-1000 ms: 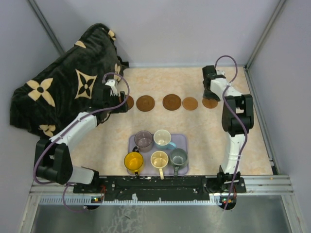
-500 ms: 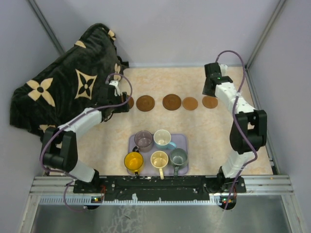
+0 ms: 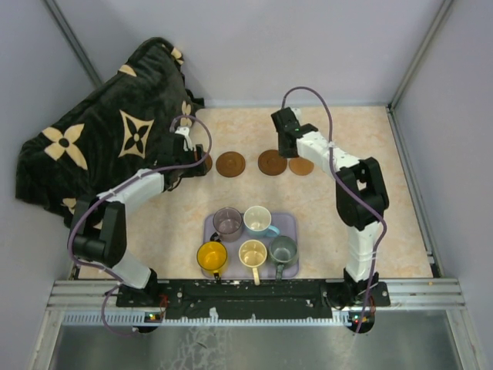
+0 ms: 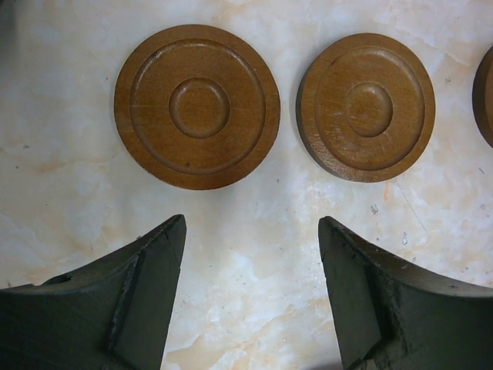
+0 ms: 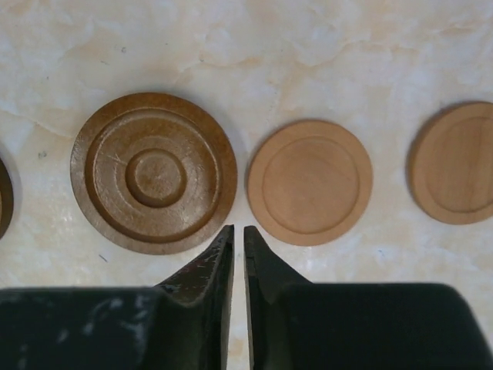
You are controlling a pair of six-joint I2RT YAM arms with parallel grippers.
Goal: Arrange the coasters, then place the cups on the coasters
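5 coasters [image 3: 230,163] are laid in a row; 5 cups [image 3: 253,252] are yet to be lifted off the tray [image 3: 289,222]. Left gripper [image 4: 252,223] is held apart, right gripper [image 5: 238,231] closed, empty

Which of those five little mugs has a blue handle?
The white-and-light-blue mug, far row of the lavender tray, beside the purple-grey mug; no other shows blue.
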